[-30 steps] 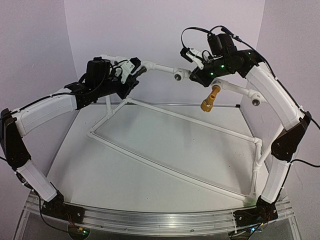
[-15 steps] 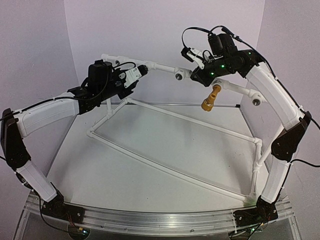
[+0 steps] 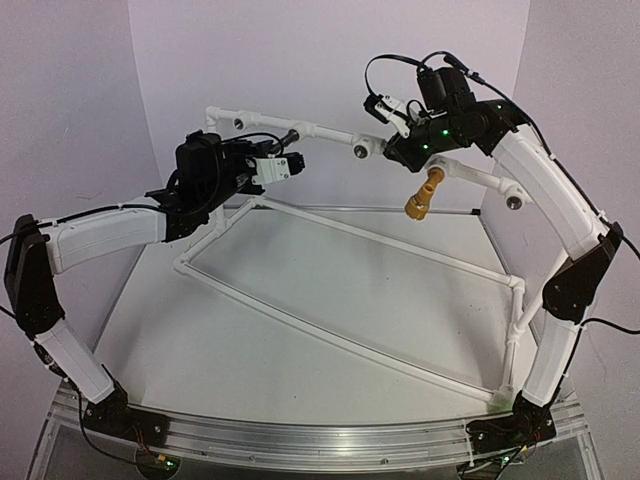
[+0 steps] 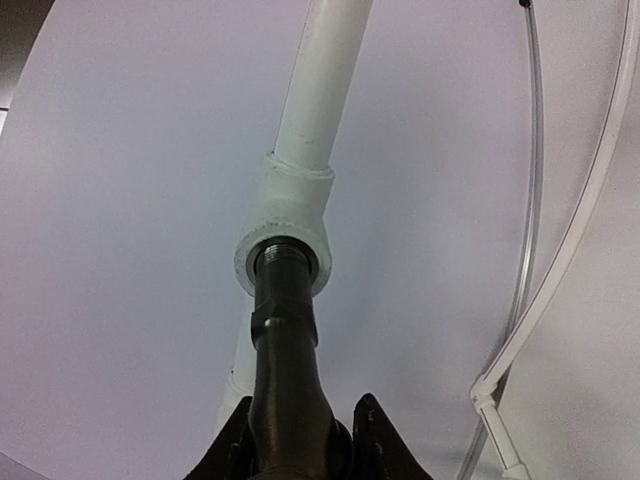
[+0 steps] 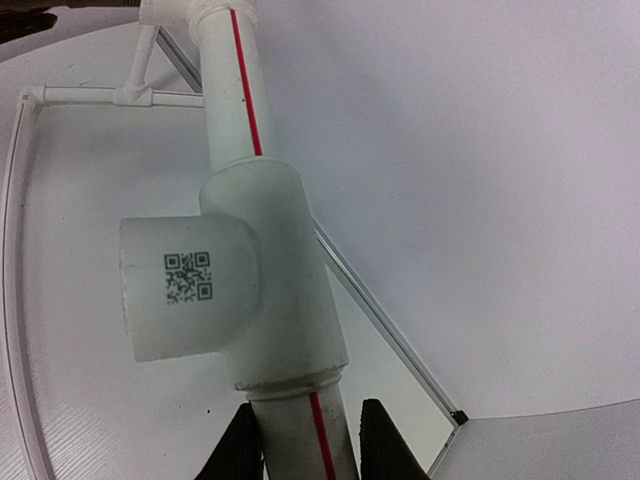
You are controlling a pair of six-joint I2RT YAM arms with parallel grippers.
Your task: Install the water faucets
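Faucets: we count two, one black faucet and one brass faucet.
Black faucet: its threaded end sits in the metal mouth of a white socket on the raised pipe at the back left, and its body points toward the left arm.
Left gripper: clenched on the black faucet, one finger at each side of the body.
Brass faucet: it hangs tilted from a socket on the raised pipe at the back right, free of both grippers.
Right gripper: clenched on a white pipe, just below a tee.
Free sockets: we count three in the top view, one of them near the right gripper.
Writing: one QR code on the tee, with no words we can read; a red line runs along the pipe.
Surface: white table under a frame of white pipes, with an aluminium rail at the near edge.
Room: plain pale walls behind.
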